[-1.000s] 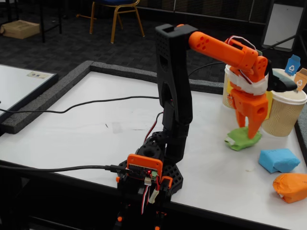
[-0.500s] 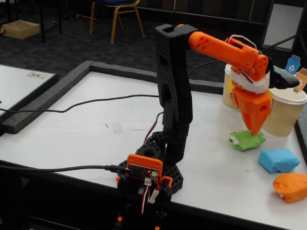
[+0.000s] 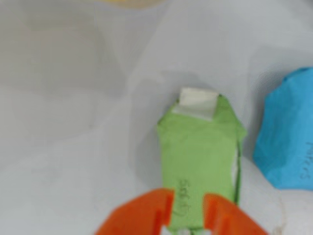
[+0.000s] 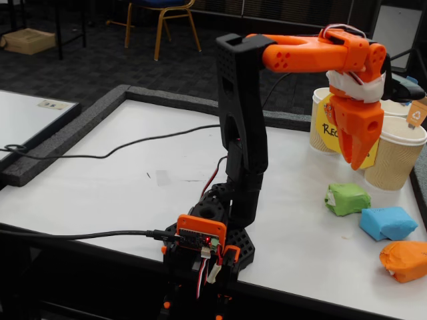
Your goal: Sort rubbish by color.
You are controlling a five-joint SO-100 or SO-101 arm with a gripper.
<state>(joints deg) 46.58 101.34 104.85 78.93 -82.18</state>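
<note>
Two lumps show in the wrist view: the green lump point(image 3: 200, 166) lies lengthwise, its long axis running up the picture with a white taped end at the top, and the blue lump point(image 3: 288, 137) sits just right of it. The gripper's point(image 3: 188, 215) orange fingertips are nearly pressed together, holding nothing.

In the fixed view the gripper point(image 4: 358, 160) hangs above the white table point(image 4: 120, 187), clear of the green lump point(image 4: 347, 199). The blue lump point(image 4: 389, 222) and orange lump point(image 4: 404, 260) lie nearer the table's edge. Paper cups point(image 4: 397, 157) stand behind; their contents cannot be seen.

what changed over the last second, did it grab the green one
No. The gripper rose off the green lump and now hangs above it with nothing between its fingers. The green lump shifted right, toward the blue lump, and lies on the table. Blue lump, orange lump and the cups stayed put.
</note>
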